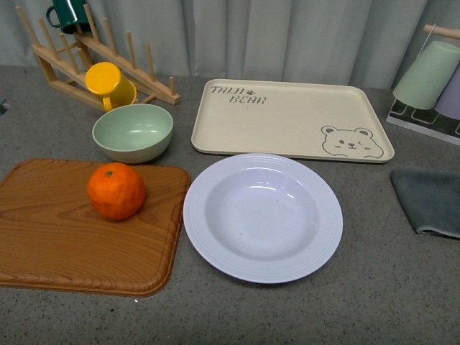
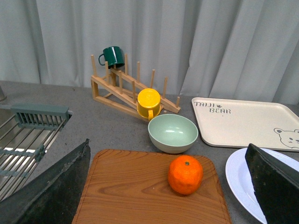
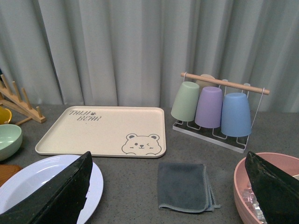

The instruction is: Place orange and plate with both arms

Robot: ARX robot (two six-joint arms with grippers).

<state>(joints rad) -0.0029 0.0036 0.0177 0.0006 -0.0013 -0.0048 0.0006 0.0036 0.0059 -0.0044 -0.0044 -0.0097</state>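
The orange (image 1: 116,190) sits on a wooden cutting board (image 1: 50,237) at the front left. The white deep plate (image 1: 262,215) lies on the counter just right of the board, empty. In the left wrist view the orange (image 2: 185,174) lies between the open black fingers (image 2: 51,191), and the plate's edge (image 2: 238,179) shows beside it. My left gripper (image 2: 170,205) is open, raised in front of the board. My right gripper (image 3: 170,205) is open and raised short of a grey cloth (image 3: 183,185), with the plate (image 3: 28,184) to one side. Neither gripper shows in the front view.
A pale green bowl (image 1: 133,131), a yellow mug (image 1: 109,85) and a wooden rack (image 1: 86,54) stand behind the board. A beige bear tray (image 1: 287,118) lies behind the plate. A cup stand (image 3: 215,109), a pink bowl (image 3: 268,186) and a sink rack (image 2: 28,135) flank the area.
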